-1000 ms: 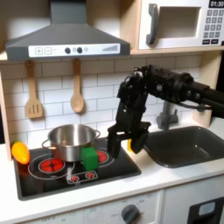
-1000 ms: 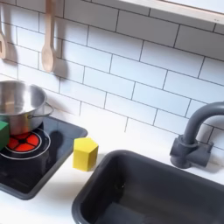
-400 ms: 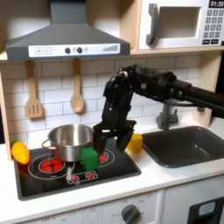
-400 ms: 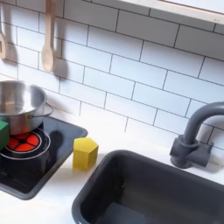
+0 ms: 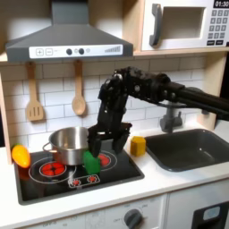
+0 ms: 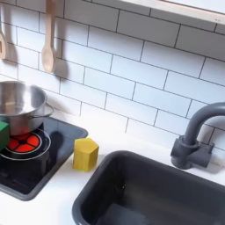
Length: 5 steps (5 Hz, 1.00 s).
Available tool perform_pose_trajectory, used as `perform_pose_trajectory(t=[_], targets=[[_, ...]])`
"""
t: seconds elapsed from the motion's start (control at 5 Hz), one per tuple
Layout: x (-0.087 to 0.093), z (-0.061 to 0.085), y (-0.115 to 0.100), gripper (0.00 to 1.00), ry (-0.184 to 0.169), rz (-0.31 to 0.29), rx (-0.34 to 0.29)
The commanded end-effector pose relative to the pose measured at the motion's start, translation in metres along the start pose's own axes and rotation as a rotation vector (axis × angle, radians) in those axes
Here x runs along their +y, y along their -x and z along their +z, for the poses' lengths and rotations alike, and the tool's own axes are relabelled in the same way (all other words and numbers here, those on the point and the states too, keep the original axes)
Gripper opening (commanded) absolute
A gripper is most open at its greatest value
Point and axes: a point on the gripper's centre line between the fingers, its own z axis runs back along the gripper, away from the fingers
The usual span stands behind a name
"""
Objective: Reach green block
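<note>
The green block [image 5: 91, 162] stands upright on the black stovetop [image 5: 54, 182], just in front of the steel pot [image 5: 71, 143]. In the second exterior view, a sliver of the green block [image 6: 3, 135] shows at the left edge beside the pot [image 6: 18, 105]. My gripper [image 5: 102, 143] hangs fingers-down just above and slightly right of the block in the first exterior view, not touching it. Its fingers stand apart with nothing between them.
A yellow block [image 5: 138, 145] [image 6: 85, 154] sits on the counter between the stove and the dark sink [image 5: 192, 148] [image 6: 149, 193]. A yellow-orange rounded object [image 5: 20, 156] lies at the stove's left. Wooden utensils [image 5: 79, 101] hang on the tiled wall. A grey faucet [image 6: 195, 141] stands behind the sink.
In the first exterior view the arm has swung left from near the yellow block to just over the green block. The blocks and pot have not moved.
</note>
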Motion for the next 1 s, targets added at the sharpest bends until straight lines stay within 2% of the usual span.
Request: perform_pose_trajectory(t=[0.0,0.4,0.8], targets=[[-0.003,-0.01,-0.006,1.0,0.001,-0.032,0.01],[0.003,-0.016,-0.018,1.0,0.003,-0.014,-0.002],[0.004,-0.021,-0.026,1.0,0.004,-0.026,-0.002]])
